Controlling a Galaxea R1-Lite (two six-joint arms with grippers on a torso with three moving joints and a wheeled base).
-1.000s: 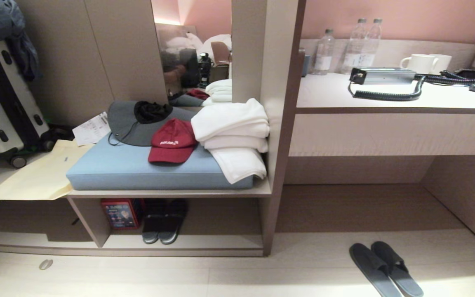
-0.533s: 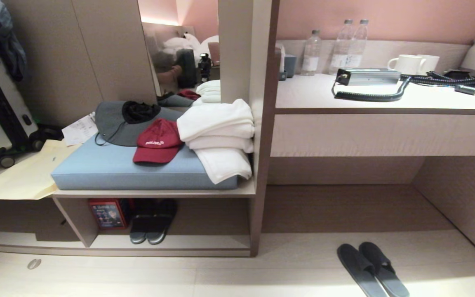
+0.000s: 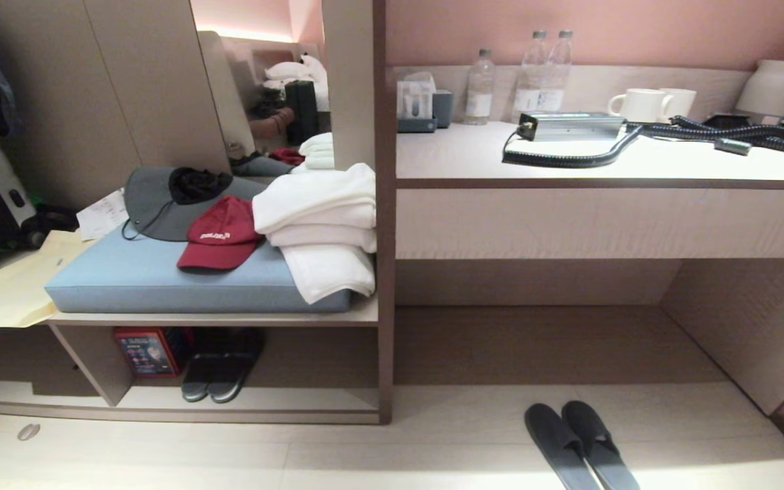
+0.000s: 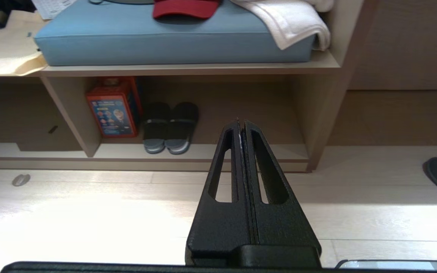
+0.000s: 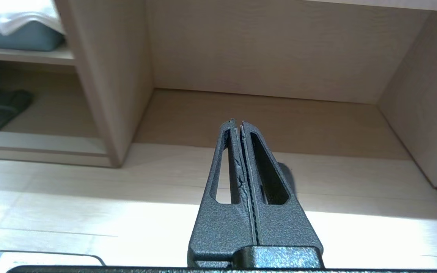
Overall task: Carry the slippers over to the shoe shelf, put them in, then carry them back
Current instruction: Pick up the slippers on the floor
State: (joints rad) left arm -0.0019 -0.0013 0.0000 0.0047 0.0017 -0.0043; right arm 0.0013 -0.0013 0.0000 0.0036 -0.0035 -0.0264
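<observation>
Red cap (image 3: pixel 218 233) on blue cushion (image 3: pixel 160 279), folded white towels (image 3: pixel 320 228), bottles (image 3: pixel 542 68), mugs (image 3: pixel 640 104)

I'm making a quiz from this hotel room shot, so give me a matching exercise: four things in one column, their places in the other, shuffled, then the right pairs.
Things:
1. slippers
2. red cap
3. white mugs
4. darker pair

Places:
A. on the desk top
B. inside the shoe shelf
C. on the floor before the desk recess
D. on the blue cushion

Pairs: 1-C, 2-D, 3-A, 4-B

Left pincer (image 4: pixel 242 123) matte black, textured, tapered fingers with long slots (right pincer (image 5: pixel 237 123) alike, inner pad edge chipped)
</observation>
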